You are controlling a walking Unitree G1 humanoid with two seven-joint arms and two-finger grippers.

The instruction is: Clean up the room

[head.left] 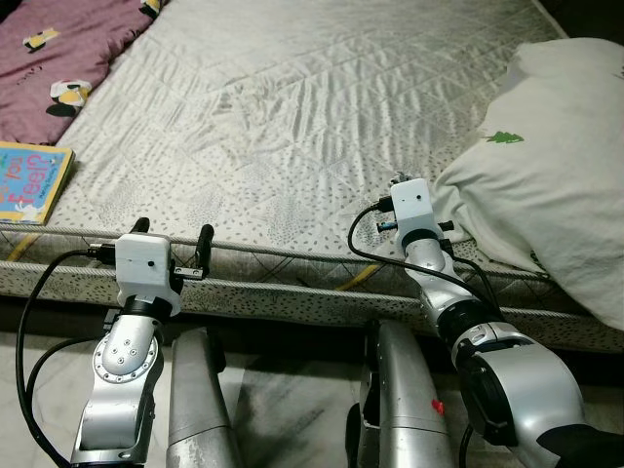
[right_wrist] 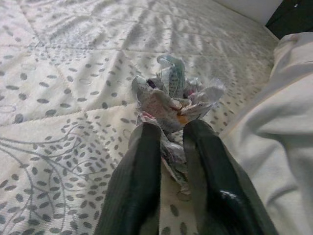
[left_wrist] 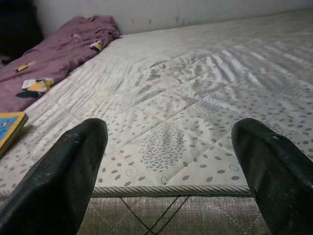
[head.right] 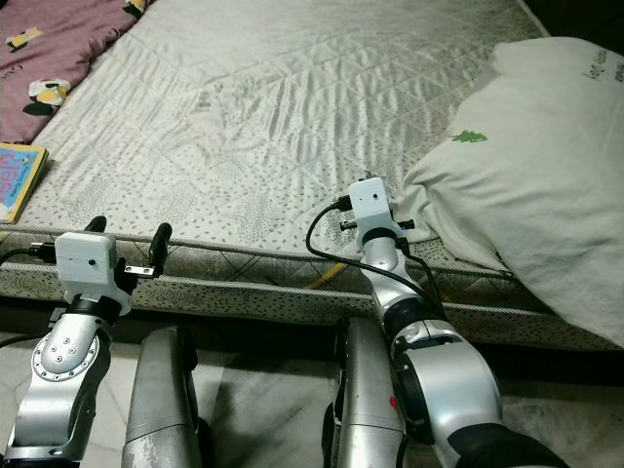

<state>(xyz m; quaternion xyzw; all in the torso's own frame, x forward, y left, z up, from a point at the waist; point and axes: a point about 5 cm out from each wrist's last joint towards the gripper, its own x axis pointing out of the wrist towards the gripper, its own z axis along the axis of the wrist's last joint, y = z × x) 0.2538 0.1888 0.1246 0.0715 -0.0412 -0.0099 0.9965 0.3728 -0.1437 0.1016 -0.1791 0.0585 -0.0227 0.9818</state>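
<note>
Right end effector (right_wrist: 171, 134) clamped on a crumpled wrapper (right_wrist: 171, 95) just above the mattress (head.left: 292, 117) beside the white pillow (head.left: 556, 185), left end effector (head.left: 174, 234) spread wide and empty; best lifted straight, grip firm, clear of the pillow.

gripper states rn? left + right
Left gripper: jaws open, holding nothing, at the mattress edge.
Right gripper: jaws shut on crumpled wrapper, beside the pillow.

On the mattress (head.left: 292, 107): blanket (head.left: 58, 49) at its far left corner, book (head.left: 29, 182) at the near left edge, pillow (head.left: 556, 185) along the right edge
</note>
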